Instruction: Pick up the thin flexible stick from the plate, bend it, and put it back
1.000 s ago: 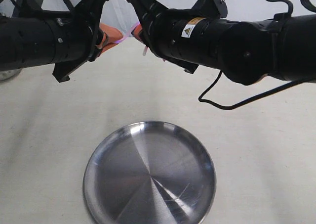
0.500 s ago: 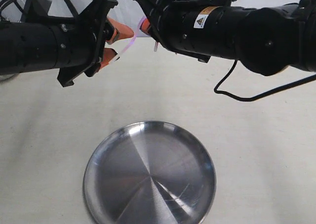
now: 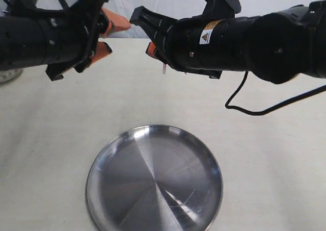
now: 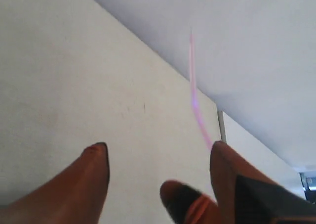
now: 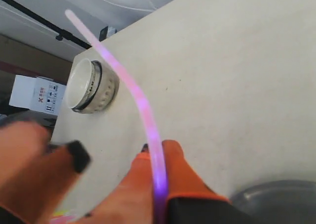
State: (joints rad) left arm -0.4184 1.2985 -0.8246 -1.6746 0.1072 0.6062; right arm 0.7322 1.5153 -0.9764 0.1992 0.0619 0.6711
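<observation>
The thin pink stick (image 5: 129, 85) is clamped between my right gripper's (image 5: 157, 150) orange fingers and rises from them with a kink partway up. In the exterior view only the stick's pale end (image 3: 163, 68) shows, hanging under my right gripper (image 3: 151, 48) high above the table. My left gripper (image 3: 113, 35) is open just to the left and apart from the stick. In its wrist view the left gripper (image 4: 158, 147) holds nothing, and the stick (image 4: 193, 93) runs past beside one finger. The steel plate (image 3: 102, 190) lies bare below, near the front.
A small white bowl with a dark rim (image 5: 91, 85) stands on the pale table beyond the grippers. A white box (image 5: 37, 95) sits off the table behind it. The plate's rim (image 5: 276, 197) shows below the right gripper. Both black arms cross the upper part of the exterior view.
My left gripper has let go of the stick, opened and pulled back to the left. The right gripper keeps the stick and has dropped slightly, the two grippers now apart.
</observation>
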